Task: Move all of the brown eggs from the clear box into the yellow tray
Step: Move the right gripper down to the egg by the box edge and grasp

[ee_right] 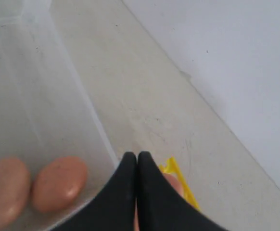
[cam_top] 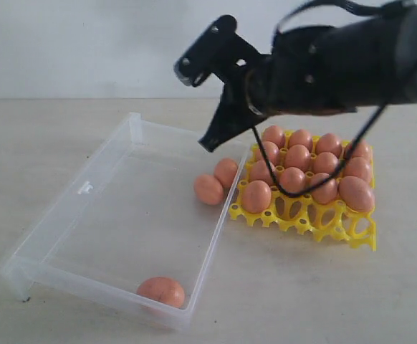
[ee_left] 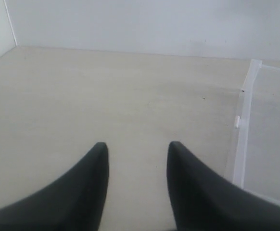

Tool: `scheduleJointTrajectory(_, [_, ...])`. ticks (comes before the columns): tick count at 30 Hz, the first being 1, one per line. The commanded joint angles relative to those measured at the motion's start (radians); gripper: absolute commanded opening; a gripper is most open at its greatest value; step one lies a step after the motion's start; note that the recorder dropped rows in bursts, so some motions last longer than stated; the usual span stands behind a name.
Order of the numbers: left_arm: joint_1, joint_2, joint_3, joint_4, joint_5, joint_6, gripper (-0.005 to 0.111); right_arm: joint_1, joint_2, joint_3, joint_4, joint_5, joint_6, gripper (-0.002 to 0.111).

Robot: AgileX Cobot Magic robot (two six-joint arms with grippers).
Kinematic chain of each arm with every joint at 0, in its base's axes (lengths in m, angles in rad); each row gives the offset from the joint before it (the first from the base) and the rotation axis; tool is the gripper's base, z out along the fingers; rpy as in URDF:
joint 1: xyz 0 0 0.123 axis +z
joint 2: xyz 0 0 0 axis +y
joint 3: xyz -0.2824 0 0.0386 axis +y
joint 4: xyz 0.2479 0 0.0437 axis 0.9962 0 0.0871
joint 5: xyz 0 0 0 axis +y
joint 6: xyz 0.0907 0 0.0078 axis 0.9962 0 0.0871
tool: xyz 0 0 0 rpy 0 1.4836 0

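Tips of right tool [ee_right: 137,157] meet above clear box [cam_top: 72,197] rim beside yellow tray [cam_top: 337,229]; left tool [ee_left: 137,147] stands apart over table [ee_left: 106,96].

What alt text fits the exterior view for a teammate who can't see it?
A yellow egg tray, mostly full of brown eggs, sits right of a clear box holding three more: two by the wall nearest the tray, one in the near corner. The right gripper hangs shut near those two.

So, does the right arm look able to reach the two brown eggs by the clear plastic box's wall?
Probably yes: the right arm hangs close above those brown eggs with nothing between, though its shut jaws must open first.
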Motion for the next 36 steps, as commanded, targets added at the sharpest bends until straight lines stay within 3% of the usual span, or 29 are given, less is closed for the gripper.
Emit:
scheduleJointTrajectory(1, [-0.003, 0.003, -0.004, -0.007, 0.005, -0.013, 0.039, 0.030, 0.117, -0.304, 0.795, 0.257, -0.695, 0.000])
scheduleJointTrajectory(3, [-0.003, 0.003, -0.004, -0.007, 0.005, -0.013, 0.039, 0.006, 0.199, -0.457, 1.148, 0.473, -0.934, 0.000])
scheduleJointTrajectory(4, [-0.003, 0.003, -0.004, -0.007, 0.005, -0.013, 0.038, 0.000, 0.234, -0.511, 1.233, 0.584, -0.982, 0.000])
scheduleJointTrajectory(5, [-0.003, 0.003, -0.004, -0.007, 0.005, -0.013, 0.036, -0.007, 0.314, -0.624, 1.298, 0.748, -1.039, 0.000])
scheduleJointTrajectory(8, [-0.003, 0.003, -0.004, -0.007, 0.001, -0.013, 0.030, -0.007, 0.403, -0.740, 1.295, 0.843, -1.038, 0.009])
scheduleJointTrajectory(11, [-0.003, 0.003, -0.004, -0.007, 0.001, -0.013, 0.028, -0.007, 0.423, -0.749, 1.293, 0.806, -1.038, 0.030])
scheduleJointTrajectory(12, [-0.003, 0.003, -0.004, -0.007, 0.001, -0.013, 0.027, -0.007, 0.437, -0.749, 1.268, 0.780, -1.034, 0.049])
scheduleJointTrajectory(14, [-0.003, 0.003, -0.004, -0.007, 0.001, -0.013, 0.027, -0.007, 0.450, -0.749, 1.214, 0.753, -0.979, 0.063])
scheduleJointTrajectory(18, [-0.003, 0.003, -0.004, -0.007, 0.001, -0.013, 0.026, -0.007, 0.480, -0.746, 1.148, 0.698, -0.932, 0.063])
scheduleJointTrajectory(24, [-0.003, 0.003, -0.004, 0.001, 0.001, -0.013, -0.004, -0.007, 0.523, -0.746, 1.115, 0.688, -0.900, 0.063])
scheduleJointTrajectory(36, [-0.003, 0.003, -0.004, 0.002, 0.003, -0.013, -0.004, -0.020, 0.574, -0.746, 1.041, 0.680, -0.791, 0.063])
